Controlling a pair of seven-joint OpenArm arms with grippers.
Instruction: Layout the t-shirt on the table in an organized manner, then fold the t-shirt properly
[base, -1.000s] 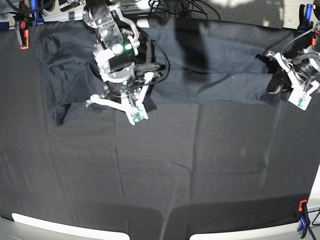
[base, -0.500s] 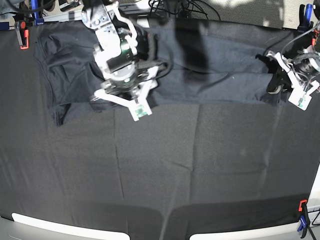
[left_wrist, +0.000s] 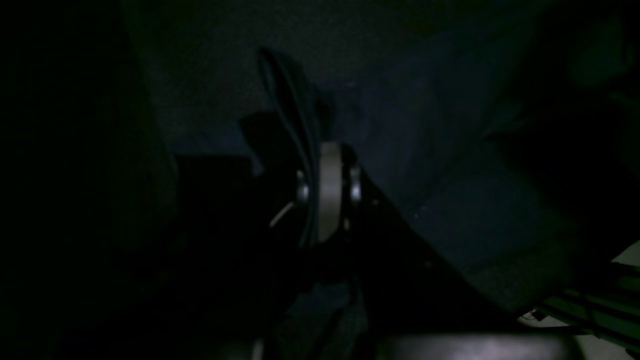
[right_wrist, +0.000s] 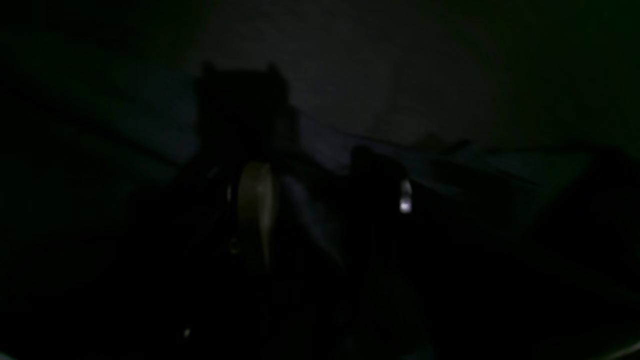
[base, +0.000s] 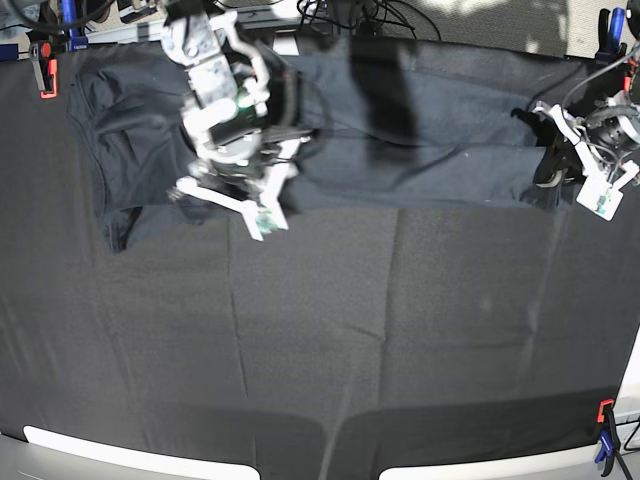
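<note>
The dark slate-grey t-shirt (base: 420, 150) lies stretched along the far side of the table (base: 400, 330), its sleeve end bunched at the left. My left gripper (base: 547, 165) is at the shirt's right end. In the left wrist view it (left_wrist: 320, 155) is shut on a raised fold of the t-shirt (left_wrist: 292, 100). My right arm (base: 232, 120) hangs over the left part of the shirt. In the very dark right wrist view, my right gripper (right_wrist: 312, 150) has its fingers apart over the cloth, with nothing seen between them.
Red clamp (base: 45, 75) and blue clamp (base: 67, 15) stand at the far left corner. Another blue clamp (base: 605, 25) is at the far right, and a red and blue clamp (base: 605, 430) at the near right. Cables (base: 350, 15) lie behind the far edge.
My right arm has shifted a little down and to the left over the shirt. The left arm and the shirt's right end have stayed put.
</note>
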